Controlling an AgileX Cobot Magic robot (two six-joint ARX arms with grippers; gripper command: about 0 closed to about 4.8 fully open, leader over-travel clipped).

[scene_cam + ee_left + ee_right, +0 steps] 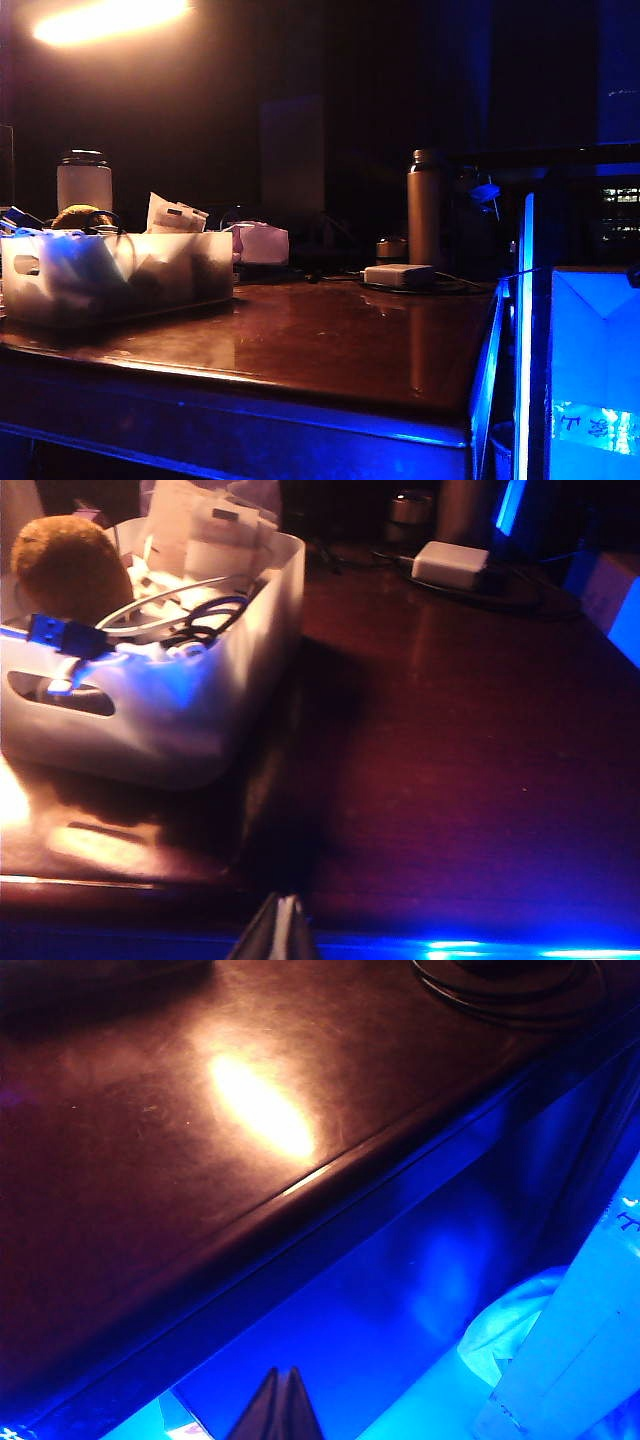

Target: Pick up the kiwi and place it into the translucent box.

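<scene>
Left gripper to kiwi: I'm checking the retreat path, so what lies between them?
In the left wrist view, bare table, then the translucent box wall; the kiwi sits inside. Left gripper is shut.

Dark room, black at the back. Bright orange lamp (pixel 105 20) high up. Shiny brown table (pixel 330 335) with a blue-lit front edge. Tall bottle (pixel 424 205) and white jar (pixel 84 178) at the far side. Glowing blue box (pixel 594 375) beside the table.
</scene>
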